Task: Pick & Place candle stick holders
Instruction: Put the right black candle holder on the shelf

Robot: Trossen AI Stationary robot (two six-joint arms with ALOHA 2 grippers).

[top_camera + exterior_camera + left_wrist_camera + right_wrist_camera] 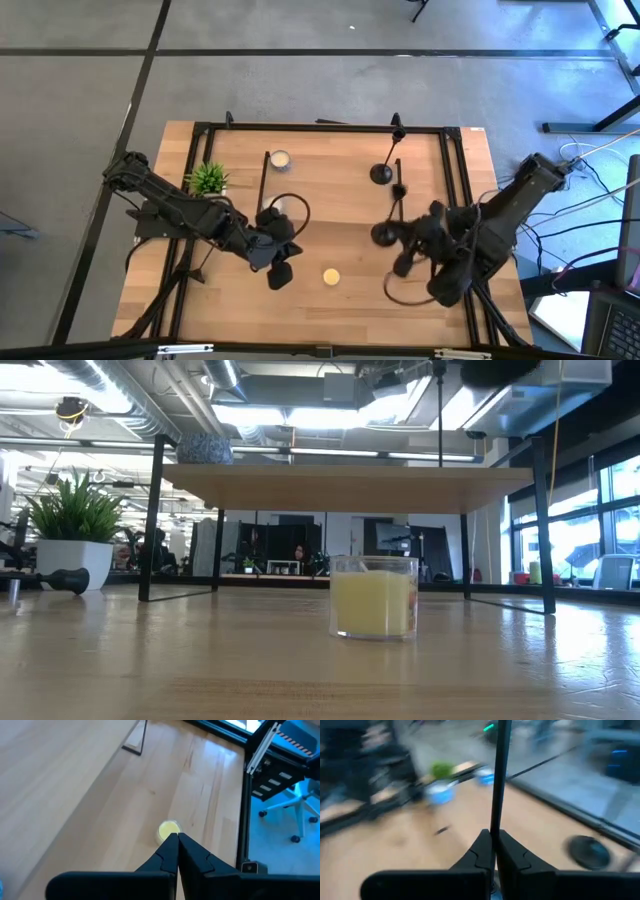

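Two black candle stick holders show in the high view. One stands upright at the far right on its round base, and that base seems to show in the right wrist view. My right gripper is shut on the other. The standing one's stem also rises above the shelf top in the low view. My left gripper is shut and empty, pointing at a yellow candle. My right gripper pinches the candle stick holder's thin stem between its two fingers. The fingers come roughly level from the table's right and lie across the stem. The stem stands upright, with a bare length above the fingers. The base shows beside the gripper in the high view, but I cannot tell whether it rests on anything.
The black-legged wooden shelf stands in the middle of the table's far part. The yellow candle sits near the front edge, also in the low view. A white candle is at the far middle. A potted plant is at the left. Cable loops hang from both arms.
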